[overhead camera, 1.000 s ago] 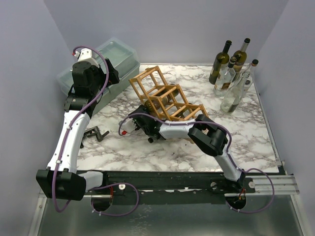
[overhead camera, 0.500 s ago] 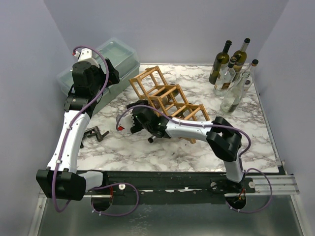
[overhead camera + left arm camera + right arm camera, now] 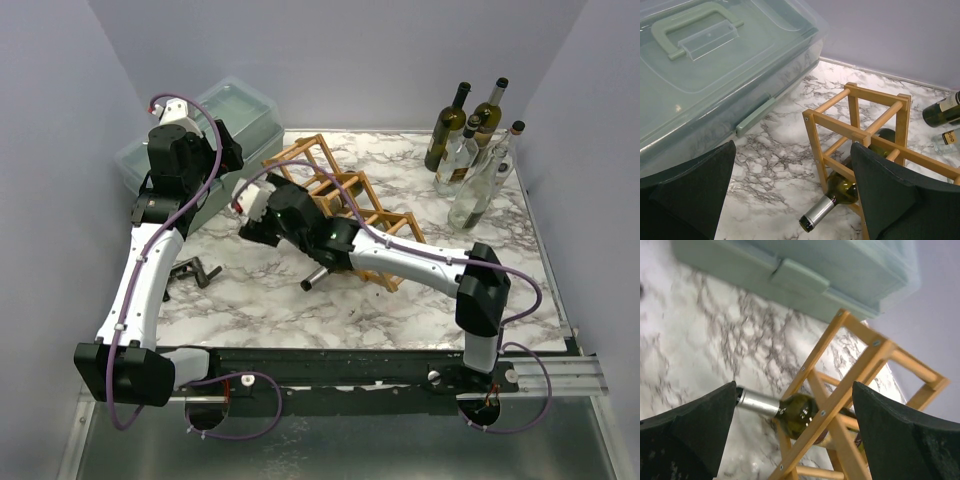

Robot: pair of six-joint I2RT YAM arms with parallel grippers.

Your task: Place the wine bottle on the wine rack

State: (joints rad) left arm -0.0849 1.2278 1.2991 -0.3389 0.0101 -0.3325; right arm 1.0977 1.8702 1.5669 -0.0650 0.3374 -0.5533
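The dark green glass wine bottle (image 3: 842,187) lies on its side in the light-brown wooden lattice wine rack (image 3: 388,224) at mid-table, silver-capped neck poking out near-left, with the right gripper (image 3: 794,400) above it, fingers spread and empty, and the left gripper (image 3: 792,165) likewise spread at far left.

The whole marble table (image 3: 250,300) is taken in steeply from above and behind the arm bases. Both wrist views are set close and angled downward. Shared by all three are the end of the wine rack (image 3: 860,125), the neck of the wine bottle (image 3: 832,197) and the lidded plastic box (image 3: 715,75).
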